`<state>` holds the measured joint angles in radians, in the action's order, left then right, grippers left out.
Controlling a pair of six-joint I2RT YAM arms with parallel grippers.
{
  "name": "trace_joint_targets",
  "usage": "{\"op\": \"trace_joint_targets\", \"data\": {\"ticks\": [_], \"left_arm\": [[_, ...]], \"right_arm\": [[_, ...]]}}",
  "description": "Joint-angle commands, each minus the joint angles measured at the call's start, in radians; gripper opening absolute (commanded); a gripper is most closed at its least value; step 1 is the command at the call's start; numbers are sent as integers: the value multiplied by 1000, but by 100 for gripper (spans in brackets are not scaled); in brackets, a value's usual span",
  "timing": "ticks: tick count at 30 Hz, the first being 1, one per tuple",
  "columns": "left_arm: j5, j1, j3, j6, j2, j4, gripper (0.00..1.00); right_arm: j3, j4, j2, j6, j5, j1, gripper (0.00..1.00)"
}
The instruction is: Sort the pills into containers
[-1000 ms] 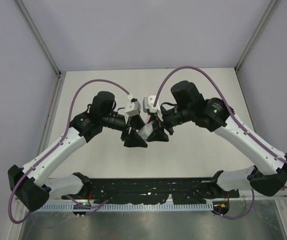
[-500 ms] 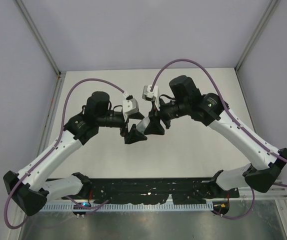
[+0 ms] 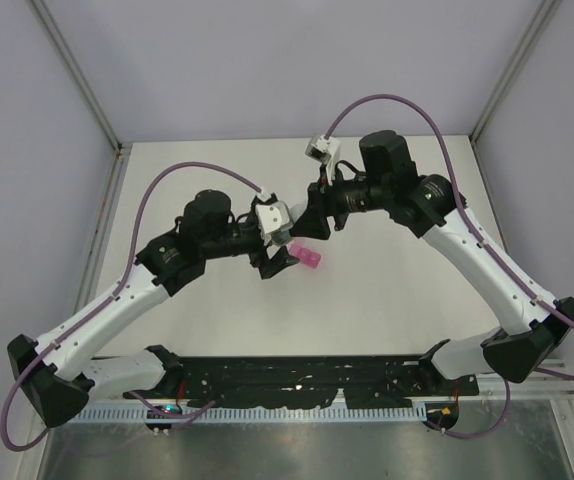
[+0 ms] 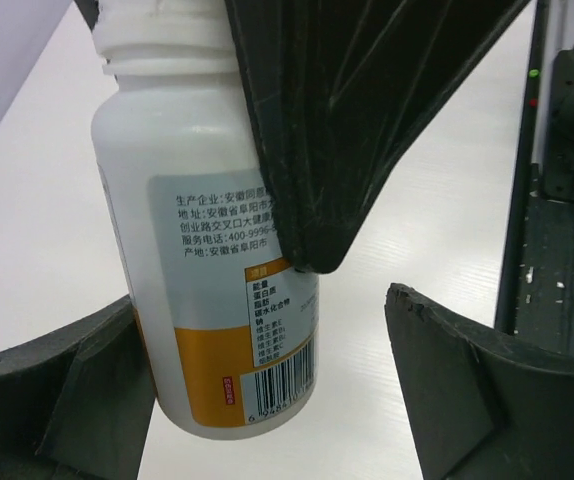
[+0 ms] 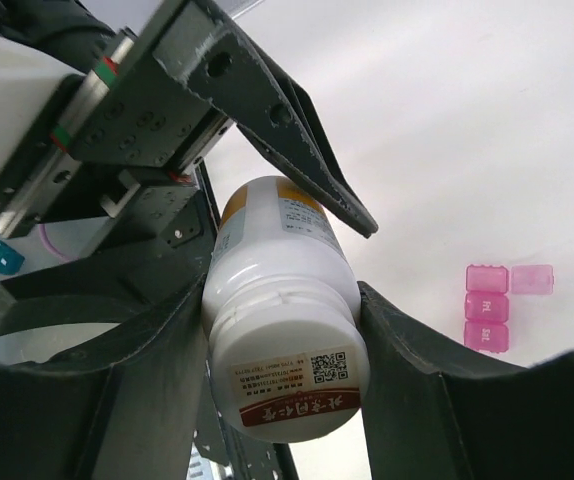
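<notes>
Just one pill box [image 5: 487, 306] here: bright pink, glossy, a bit see-through, built as a short strip of joined square compartments. Counted three in a row from the right wrist view, each with some tiny print on top, too small to read. Plus one paler pink square [image 5: 533, 279] jutting sideways off the end compartment, maybe a flipped lid, can't say for sure. Lying flat on the pale tabletop [image 3: 397, 300], out in the open, touching nothing. From above, just a small pink blob right next to the left gripper [image 3: 277, 263] and a bit nearer the arm bases than the right gripper [image 3: 305, 228], neither one touching it.

Moving outward: one white bottle [image 5: 287, 330] with an orange band and a printed label, barcode near one end. Up off the tabletop, tilted, clamped between the two black fingers [image 5: 407, 380] of the right gripper, both pressed against its sides. End nearest the right wrist camera wearing a red-striped sticker with a QR code.

Left gripper spread wide, holding nothing. In its own wrist view, barcode end of the bottle poking into the gap, right up against one finger [image 4: 77, 400] and well clear of the other [image 4: 467, 390]. One finger of the right gripper crossing in front of the label there.

Further out, two black-and-white arms [image 3: 117, 300], one purple cable [image 3: 187, 170] looping off each.
</notes>
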<state>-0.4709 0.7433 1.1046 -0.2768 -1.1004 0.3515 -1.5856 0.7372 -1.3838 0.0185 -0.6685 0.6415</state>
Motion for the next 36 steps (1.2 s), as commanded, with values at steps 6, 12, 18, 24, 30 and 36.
{"op": "trace_joint_targets", "data": {"ticks": [6,12,18,24,30,36], "left_arm": [[140,16,37,-29,-35,-68,75],[118,16,46,-24,-32,-65,72],[112,16,58,-19,-35,-51,54],[104,16,54,-16,-38,-43,16],[89,16,34,-7,-21,-54,0],[52,8,1,-1,17,-57,0]], "right_arm": [[15,-117,20,-78,-59,-25,6],[35,-119,28,-65,-56,-25,6],[45,-122,26,-61,-52,-25,6],[53,-125,28,-60,-49,-25,6],[70,-128,46,-29,-48,-25,35],[65,-104,78,23,-22,-25,88]]}}
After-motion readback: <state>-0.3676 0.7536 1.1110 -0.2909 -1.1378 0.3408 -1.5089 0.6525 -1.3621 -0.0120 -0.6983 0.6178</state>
